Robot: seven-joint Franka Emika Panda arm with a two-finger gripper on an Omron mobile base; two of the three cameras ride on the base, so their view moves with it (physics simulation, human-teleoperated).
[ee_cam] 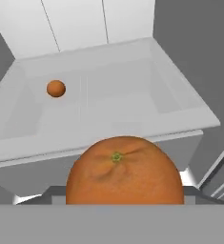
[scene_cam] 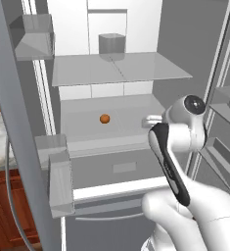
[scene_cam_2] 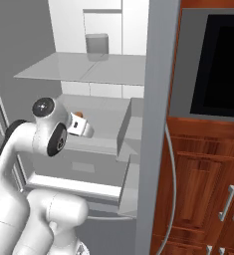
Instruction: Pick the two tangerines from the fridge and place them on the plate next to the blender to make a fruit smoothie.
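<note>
Held fruit: round orange tangerine (ee_cam: pixel 125 170) fills the hand view's bottom, stem dimple showing, clamped in the pincer (scene_cam_2: pixel 80 123).
Second fruit: small round orange tangerine (scene_cam: pixel 104 118) lies on the white lower shelf (scene_cam: pixel 121 125), well apart from the held one.
Fridge: tall grey fridge (scene_cam: pixel 185 44), doors open, clear glass shelf (scene_cam: pixel 119 68) above.
Arm: white arm (scene_cam: pixel 185 142) reaches inside.

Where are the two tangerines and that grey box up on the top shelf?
held tangerine (ee_cam: pixel 124 171), hand view, its front skin.
other tangerine (scene_cam: pixel 104 118), left base view, its middle.
grey box (scene_cam: pixel 111 44), left base view, its front face.
</note>
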